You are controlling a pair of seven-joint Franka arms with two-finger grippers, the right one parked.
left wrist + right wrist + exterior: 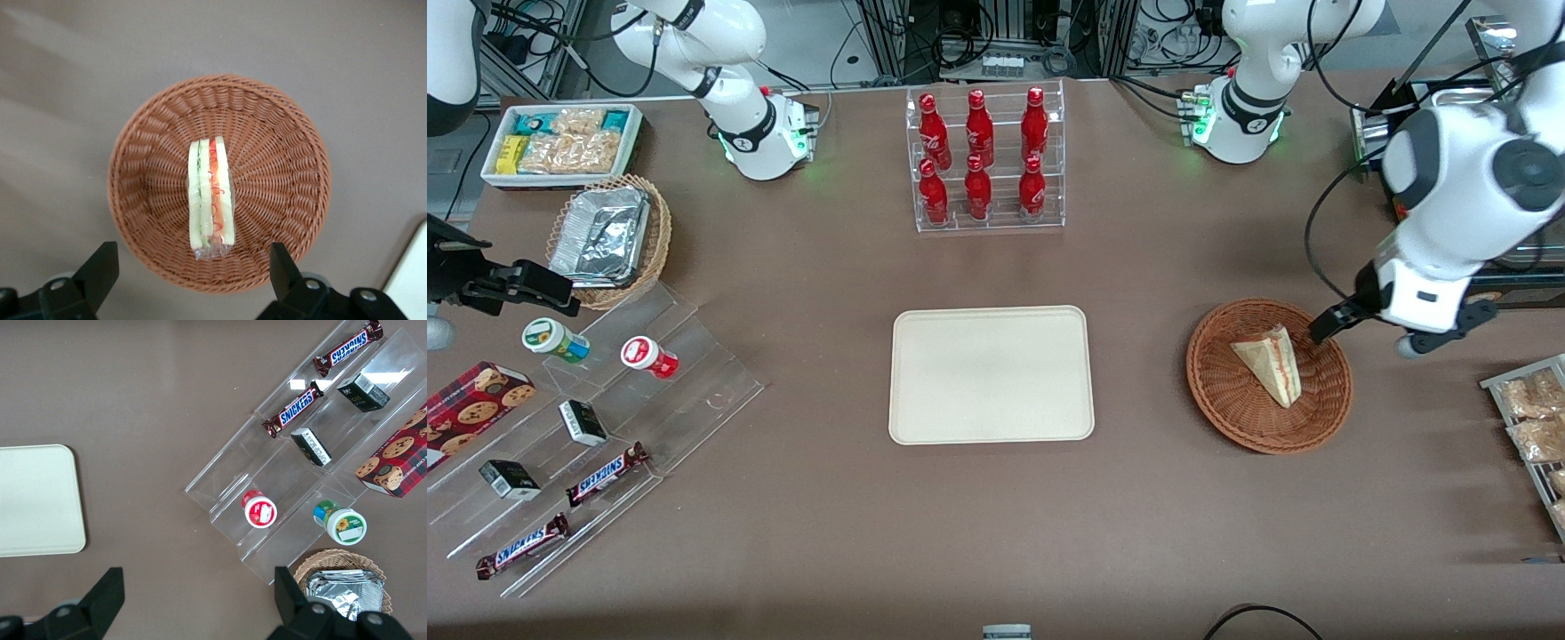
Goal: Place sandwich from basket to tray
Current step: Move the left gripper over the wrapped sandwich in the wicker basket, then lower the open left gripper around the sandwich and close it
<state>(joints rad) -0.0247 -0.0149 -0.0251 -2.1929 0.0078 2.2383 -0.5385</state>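
Sandwich: a triangular wedge (1270,364) of pale, soft-looking white bread lies in the brown basket; the wrist view shows its layered edge (211,197) with thin red and green filling stripes and a glossy clear wrap bunched at one end.
Basket: round and shallow (1227,400), woven of reddish-brown wicker in ribbed rings that spread outward from the middle (280,167); it sits on the table toward the working arm's end, well apart from the tray.
Gripper: the left arm's gripper (1320,331) hangs over the basket's rim, above and just beside the sandwich; its two dark fingers (100,270) stand wide apart, one on each side of the basket in the wrist view, holding nothing.
Tray: flat, cream-coloured, matte rectangle (991,374) with rounded corners and a low rim, lying bare at the table's middle.
Table: smooth brown surface (1138,533) with a dull finish.
Bottle rack: clear stepped acrylic stand (985,158) holding six glossy red bottles, farther from the front camera than the tray.
Lighter basket: pale wicker (654,244) holding a crinkled foil container, toward the parked arm's end.
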